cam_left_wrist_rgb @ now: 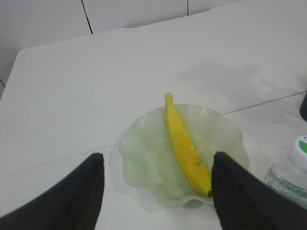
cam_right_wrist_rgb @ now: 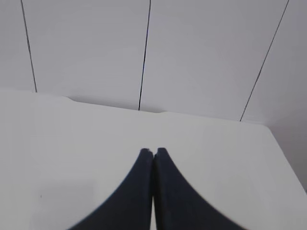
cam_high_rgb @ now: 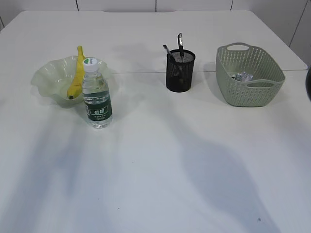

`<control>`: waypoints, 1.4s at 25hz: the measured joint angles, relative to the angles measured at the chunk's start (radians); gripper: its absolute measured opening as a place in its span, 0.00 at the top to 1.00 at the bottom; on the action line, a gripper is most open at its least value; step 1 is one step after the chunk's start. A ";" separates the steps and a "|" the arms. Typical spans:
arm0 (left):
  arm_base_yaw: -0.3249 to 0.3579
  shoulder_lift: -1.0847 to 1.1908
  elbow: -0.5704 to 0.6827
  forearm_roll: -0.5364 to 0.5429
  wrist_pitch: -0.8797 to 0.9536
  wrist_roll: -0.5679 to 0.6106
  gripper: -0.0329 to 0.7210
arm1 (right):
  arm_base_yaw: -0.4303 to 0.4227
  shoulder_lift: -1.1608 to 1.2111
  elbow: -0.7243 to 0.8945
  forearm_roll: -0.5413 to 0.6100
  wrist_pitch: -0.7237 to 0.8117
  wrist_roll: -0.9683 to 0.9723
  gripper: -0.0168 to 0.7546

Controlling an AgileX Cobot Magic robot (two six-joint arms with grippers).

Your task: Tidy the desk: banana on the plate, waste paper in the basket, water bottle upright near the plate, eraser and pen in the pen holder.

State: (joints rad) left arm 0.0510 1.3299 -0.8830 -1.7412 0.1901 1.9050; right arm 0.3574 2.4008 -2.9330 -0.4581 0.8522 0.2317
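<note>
A yellow banana (cam_high_rgb: 77, 73) (cam_left_wrist_rgb: 186, 146) lies in the pale green wavy plate (cam_high_rgb: 46, 73) (cam_left_wrist_rgb: 144, 153) at the left. Just in front of the plate's right side the water bottle (cam_high_rgb: 96, 93) (cam_left_wrist_rgb: 291, 175) stands upright. The black mesh pen holder (cam_high_rgb: 180, 71) holds pens (cam_high_rgb: 180, 46); the eraser is not visible. Crumpled waste paper (cam_high_rgb: 242, 76) lies inside the green basket (cam_high_rgb: 249, 92) at the right. My left gripper (cam_left_wrist_rgb: 157, 165) hangs open above the plate, with nothing between its fingers. My right gripper (cam_right_wrist_rgb: 153, 151) is shut and empty, facing the table's far edge and the wall. Only a bit of my right gripper shows in the exterior view.
The white table (cam_high_rgb: 160, 160) stretches wide in front of the objects. A seam (cam_high_rgb: 146, 72) runs across it behind the plate and holder. A bit of my right gripper peeks in at the right edge.
</note>
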 joint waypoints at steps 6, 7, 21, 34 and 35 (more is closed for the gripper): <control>0.000 -0.055 -0.035 -0.001 -0.099 0.000 0.30 | -0.002 -0.109 -0.004 0.017 0.052 -0.036 0.99; 0.000 -0.071 -0.047 -0.002 -0.121 0.000 0.30 | -0.002 -0.128 -0.004 0.028 0.066 -0.049 0.99; 0.000 -0.263 -0.130 -0.014 -0.278 0.000 0.30 | -0.002 -0.431 -0.010 0.212 0.173 -0.338 0.99; 0.000 -0.332 -0.130 -0.029 -0.311 0.000 0.30 | -0.002 -0.777 0.054 0.227 0.296 -0.447 0.99; 0.000 -0.332 -0.130 -0.033 -0.311 0.000 0.30 | -0.002 -0.826 0.091 0.227 0.300 -0.464 0.99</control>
State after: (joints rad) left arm 0.0510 0.9975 -1.0125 -1.7739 -0.1208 1.9050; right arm 0.3558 1.5753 -2.8420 -0.2306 1.1521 -0.2321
